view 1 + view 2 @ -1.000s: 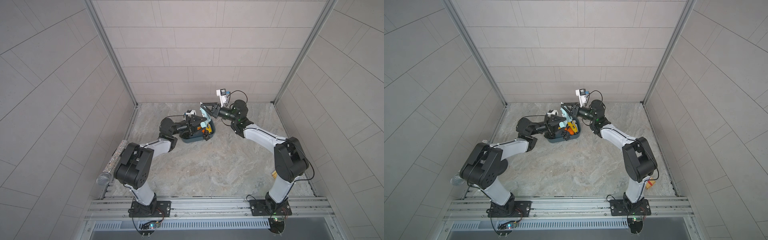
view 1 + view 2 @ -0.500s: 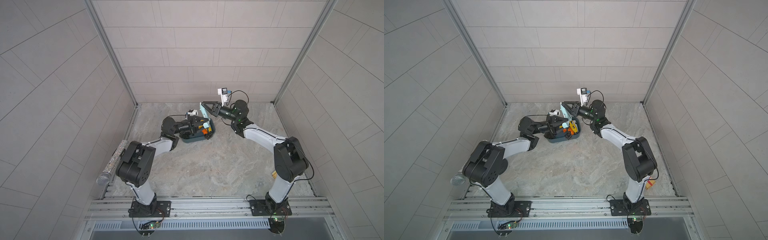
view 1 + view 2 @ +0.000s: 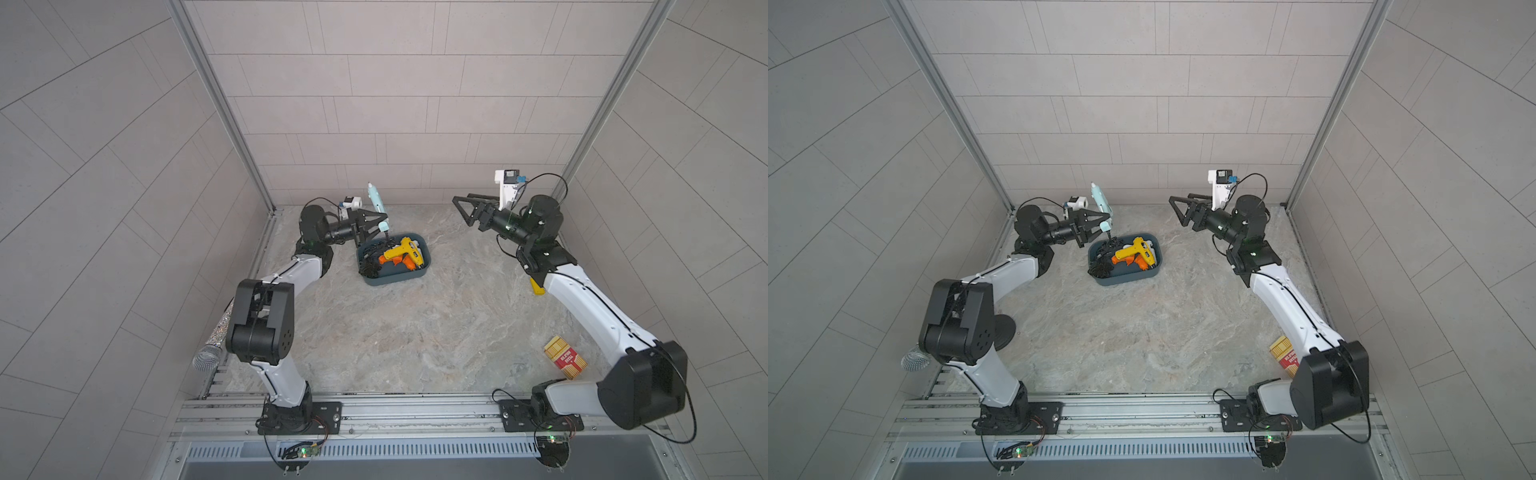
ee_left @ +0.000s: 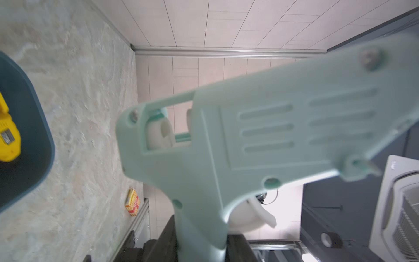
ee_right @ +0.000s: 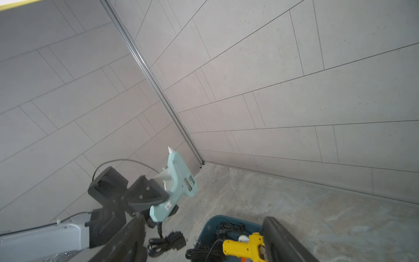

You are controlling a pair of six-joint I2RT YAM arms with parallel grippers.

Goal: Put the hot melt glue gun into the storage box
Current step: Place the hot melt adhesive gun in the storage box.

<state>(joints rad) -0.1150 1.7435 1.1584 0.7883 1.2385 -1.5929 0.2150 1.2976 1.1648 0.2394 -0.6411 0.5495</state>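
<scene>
Left claw point(image 3: 384, 226) gripping mint glue gun point(image 3: 375, 200) by its handle — nozzle pointing up, yellow glue gun point(image 3: 404, 250) lying in storage box point(image 3: 395, 279), right claw point(image 3: 461, 198) gaping wide.

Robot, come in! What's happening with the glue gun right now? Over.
Left gripper shut on mint glue gun, nozzle up, not yet in storage box. Right gripper open, empty, clear. Yellow glue gun and black cords crowd the box.

Left claw point(image 3: 381, 226) apparently clamped; right claw point(image 3: 460, 197) spread wide, raised, arm bent.
</scene>
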